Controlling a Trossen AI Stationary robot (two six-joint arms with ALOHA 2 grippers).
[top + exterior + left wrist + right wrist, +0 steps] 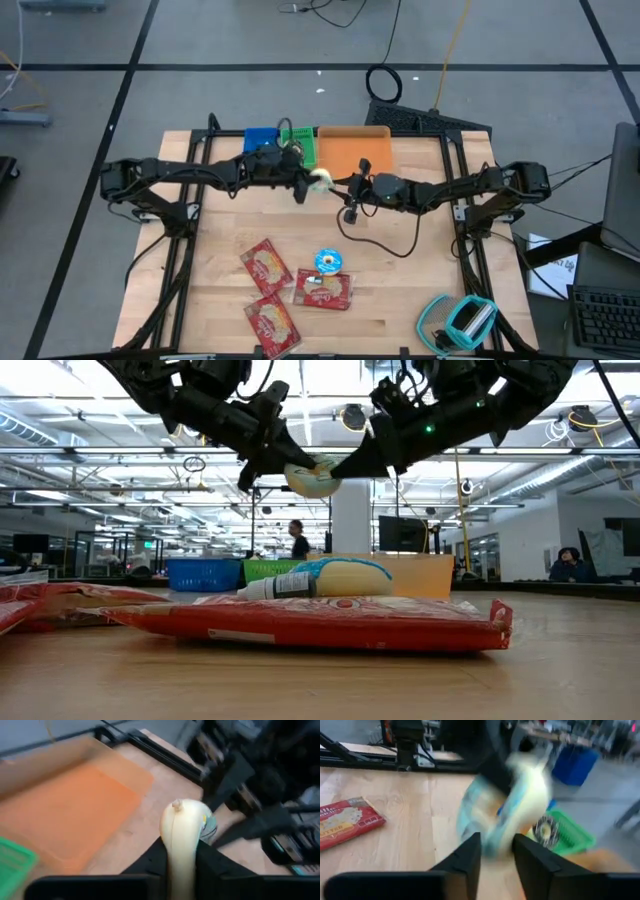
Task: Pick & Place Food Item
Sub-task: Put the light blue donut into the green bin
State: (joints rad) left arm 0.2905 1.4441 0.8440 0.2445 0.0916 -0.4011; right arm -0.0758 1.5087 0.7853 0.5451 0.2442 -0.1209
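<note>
1. Item (320, 180): pale cream food pack with a bluish label, held up in the air over the table's middle, just in front of the orange tray (352, 150). Nothing under it but bare board.
2. Long axis: seems to run along the line between the two grippers, roughly left to right across the table. Short and rounded from above, so not certain.
3. Left gripper (305, 185): on the item's left end, fingers (150, 865) pressed to both sides, gripping it. Item sticks out forward past the fingertips.
4. Right gripper (342, 186): at the item's right end, facing the left one. Fingers (467, 855) flank the item, but contact is blurred; cannot tell whether clamped or let go.
5. Deciding relation: both grippers equally near, one at each end, item bridging the gap. Looks like a hand-over in mid-air; next move depends on which one truly has the hold. Risk judged: a drop if neither grips firmly.
6. Placing spots: orange tray nearest, then green basket (298, 143) and blue bin (262, 138) further towards the left arm.
7. Low view: shows the item's height (312, 477), well clear of the table, which the high view cannot. High view alone shows its place relative to the tray.
8. Left wrist view: gives the clearest grip. Right wrist view: smeared.
9. Elsewhere: red packets (265, 268) near the front edge, close together.
</note>
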